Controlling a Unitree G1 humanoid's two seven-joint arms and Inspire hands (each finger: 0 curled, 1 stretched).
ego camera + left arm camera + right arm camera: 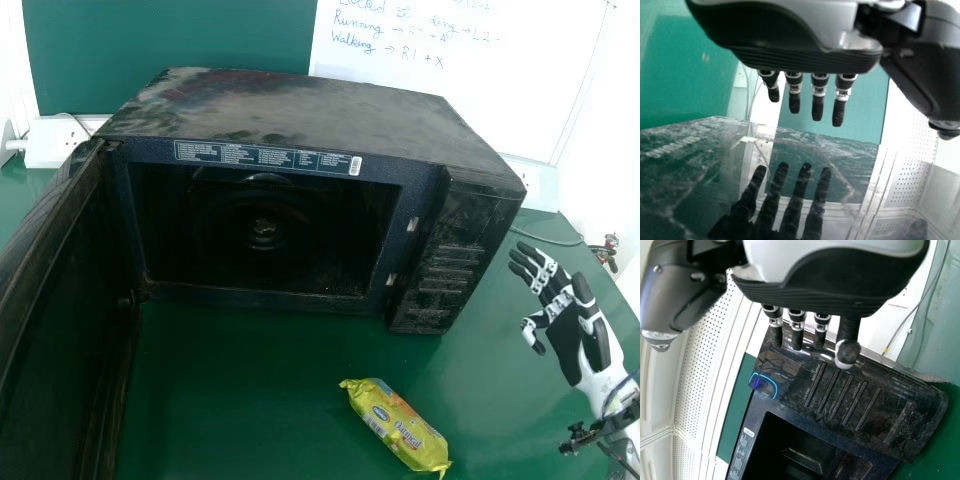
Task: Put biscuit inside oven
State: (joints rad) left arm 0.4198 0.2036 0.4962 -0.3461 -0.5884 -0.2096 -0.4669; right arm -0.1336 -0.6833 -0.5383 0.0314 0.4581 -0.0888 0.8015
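Right hand (568,335) is hanging open beside the oven (300,115), holding nothing.
Biscuit packet (397,425) is lying slantwise on the green table (230,400) in front, and the door (60,300) is standing wide, so picking up looks like the step to be working on. IMO you're wanting the thumb and the loosely spread fingers (530,265) coming down across the packet's narrow width, around its middle, squeezing lightly because the wrapper is probably sliding easily and biscuits are always crumbling lol. Then you're lifting above the oven's bottom lip and steering clear of the buttons. Left hand (800,55) is hanging fingers-straight, gripping nothing.
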